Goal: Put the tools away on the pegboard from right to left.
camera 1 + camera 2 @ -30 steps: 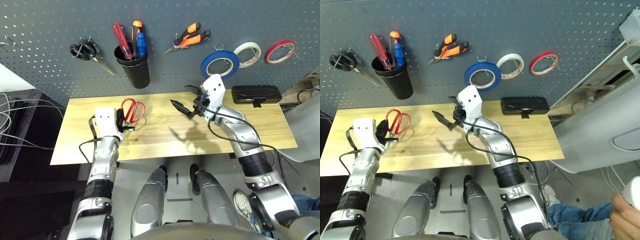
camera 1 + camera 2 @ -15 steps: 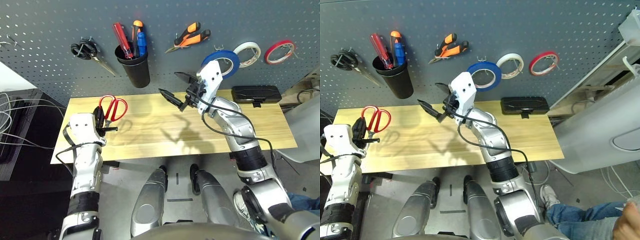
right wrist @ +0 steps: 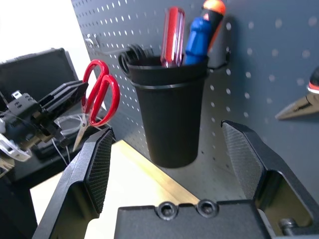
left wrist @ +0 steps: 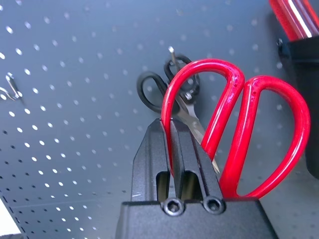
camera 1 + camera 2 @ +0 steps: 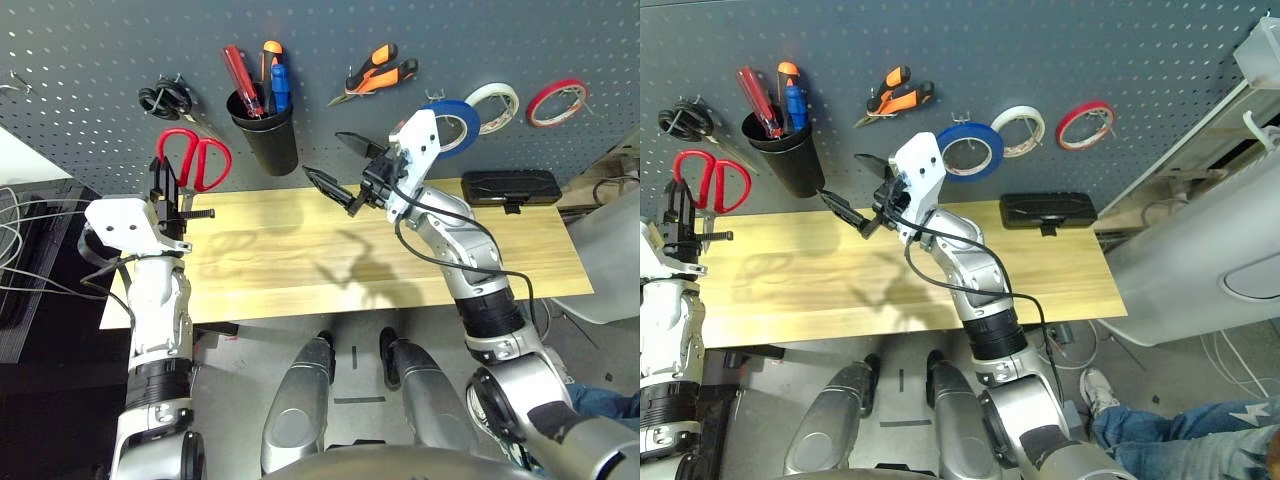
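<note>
Red-handled scissors (image 5: 193,158) sat pinched in the left gripper (image 5: 168,196), handle loops up, blades pointing down behind the clamped fingers (image 4: 169,149), raised in front of the pegboard (image 5: 90,90) just beside the hook (image 4: 172,54) that already carried the black-handled scissors (image 5: 165,100). The right gripper (image 5: 345,172) hung over the wooden table (image 5: 400,270) with its jaws spread wide and nothing between them, just to the right of the black cup (image 5: 267,132). Blue tape ring (image 5: 445,122), orange-and-black-handled pliers (image 5: 378,76) and the small blue-handled screwdriver (image 5: 280,88) were all on the board, the screwdriver standing in the cup, so this looked like the last tool.

To do this well, I'd say the loop had to be lined up square to the hook tip, since the wrist view showed the near loop already overlapping it. The grip was on one handle only, so the scissors could swing; a slow, steady push onto the peg seemed wise. Crowding was the risk: the black pair might get knocked. The fingers should part only once the loop sat fully on the hook.
</note>
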Controlling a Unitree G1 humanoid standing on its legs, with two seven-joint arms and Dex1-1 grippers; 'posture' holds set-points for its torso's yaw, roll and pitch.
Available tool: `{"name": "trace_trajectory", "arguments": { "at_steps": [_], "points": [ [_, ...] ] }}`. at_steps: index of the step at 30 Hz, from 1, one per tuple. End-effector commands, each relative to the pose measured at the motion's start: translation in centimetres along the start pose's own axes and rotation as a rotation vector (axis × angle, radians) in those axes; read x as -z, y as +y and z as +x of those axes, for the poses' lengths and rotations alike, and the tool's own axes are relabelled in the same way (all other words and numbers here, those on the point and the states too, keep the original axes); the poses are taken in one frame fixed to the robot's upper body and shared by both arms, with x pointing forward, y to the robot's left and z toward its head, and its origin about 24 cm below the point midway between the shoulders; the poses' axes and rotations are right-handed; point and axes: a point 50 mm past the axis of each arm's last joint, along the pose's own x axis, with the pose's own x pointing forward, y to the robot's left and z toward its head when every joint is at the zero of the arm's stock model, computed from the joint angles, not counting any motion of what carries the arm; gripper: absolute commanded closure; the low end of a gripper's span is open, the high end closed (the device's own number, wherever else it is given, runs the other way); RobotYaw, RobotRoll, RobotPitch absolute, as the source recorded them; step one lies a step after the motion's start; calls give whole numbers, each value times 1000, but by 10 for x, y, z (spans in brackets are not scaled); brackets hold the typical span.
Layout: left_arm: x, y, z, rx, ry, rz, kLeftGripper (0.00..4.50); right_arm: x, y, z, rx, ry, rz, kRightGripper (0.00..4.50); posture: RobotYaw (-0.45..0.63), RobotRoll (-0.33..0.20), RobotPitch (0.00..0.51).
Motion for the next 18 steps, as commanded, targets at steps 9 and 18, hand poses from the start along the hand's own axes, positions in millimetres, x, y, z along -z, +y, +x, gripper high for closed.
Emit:
{"name": "trace_trajectory", "arguments": {
  "at_steps": [9,18],
  "points": [
    [-17,8,19,-29,-84,23,4486,-4,2,3,-11,-17,9,0,69,0,246],
    [-2,14,32,-45,12,35,4486,-2,1,1,3,-1,6,0,60,0,252]
  ]
}}
